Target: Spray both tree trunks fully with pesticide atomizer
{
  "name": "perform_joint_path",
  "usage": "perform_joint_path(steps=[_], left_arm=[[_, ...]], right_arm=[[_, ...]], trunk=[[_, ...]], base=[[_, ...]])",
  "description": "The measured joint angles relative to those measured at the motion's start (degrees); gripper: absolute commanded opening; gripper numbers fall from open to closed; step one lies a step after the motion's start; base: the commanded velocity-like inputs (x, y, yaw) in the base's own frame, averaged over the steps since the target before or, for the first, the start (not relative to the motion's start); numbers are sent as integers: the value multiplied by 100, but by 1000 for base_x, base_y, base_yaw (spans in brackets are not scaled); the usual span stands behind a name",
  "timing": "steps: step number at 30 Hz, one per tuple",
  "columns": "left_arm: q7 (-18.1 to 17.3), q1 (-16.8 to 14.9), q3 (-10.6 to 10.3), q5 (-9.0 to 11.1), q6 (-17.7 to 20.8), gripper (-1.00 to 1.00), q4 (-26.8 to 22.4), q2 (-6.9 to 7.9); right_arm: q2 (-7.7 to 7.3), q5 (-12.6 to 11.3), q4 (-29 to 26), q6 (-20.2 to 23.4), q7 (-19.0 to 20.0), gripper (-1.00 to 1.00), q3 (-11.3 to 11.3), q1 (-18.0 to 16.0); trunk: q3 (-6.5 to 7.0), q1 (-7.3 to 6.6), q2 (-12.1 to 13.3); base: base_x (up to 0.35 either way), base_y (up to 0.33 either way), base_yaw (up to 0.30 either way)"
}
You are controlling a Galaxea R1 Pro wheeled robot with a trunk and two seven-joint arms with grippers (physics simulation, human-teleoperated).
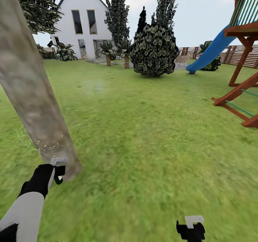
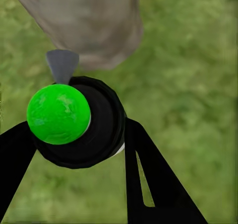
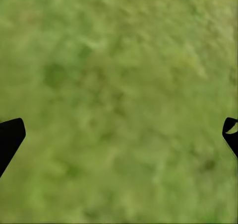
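Note:
A thick mottled grey-brown tree trunk [image 1: 32,91] leans up the left of the head view, its base [image 2: 94,25] close ahead in the left wrist view. Fine white specks dot the bark low down [image 1: 50,147]. My left gripper [image 1: 57,171] is right beside the trunk's foot, shut on the pesticide atomizer [image 2: 99,129]. The atomizer is a dark round bottle with a green cap [image 2: 58,113] and a grey nozzle [image 2: 62,65] aimed at the trunk. My right gripper [image 1: 191,227] hangs low at the right, open over bare grass [image 3: 119,85], its fingertips [image 3: 10,134] wide apart.
Lawn stretches ahead and to the right. A round dark bush [image 1: 154,50] and tall columnar trees [image 1: 116,13] stand mid-distance before a white house [image 1: 84,20]. A wooden playset [image 1: 243,56] with a blue slide [image 1: 209,52] is at the right, with a slat fence [image 1: 247,56] behind it.

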Motion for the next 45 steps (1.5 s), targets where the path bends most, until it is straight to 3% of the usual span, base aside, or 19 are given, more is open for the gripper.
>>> perform_joint_path(steps=[11,16,20,23,36,45], left_arm=[[-36,-98,-12,22,80,-100,-12,-13],[-69,-690,-52,39,549,-100,-14,-70],[-58,-1030,-64,-13,708,-100,-7,-89],[-52,-1023,-76,-42,784,-100,-18,-29],[-37,-994,-100,-46,783,-100,-18,-54],[-34,-994,-92,-45,789,-100,-17,-64]], right_arm=[[0,-6,4,3,2,100,0,-4],[0,-7,6,4,2,100,-2,-3],[0,-6,1,4,2,100,-1,0],[-1,-6,-3,4,2,100,-1,-2],[-9,3,-2,4,1,100,0,0],[-9,3,2,4,0,100,0,-2]], trunk=[[0,1,0],[1,1,0],[0,1,0],[0,0,0],[0,-1,0],[0,1,0]], base=[[-33,-137,276],[-1,-1,276],[0,0,167],[129,-60,10],[210,-202,0],[30,-269,0]])
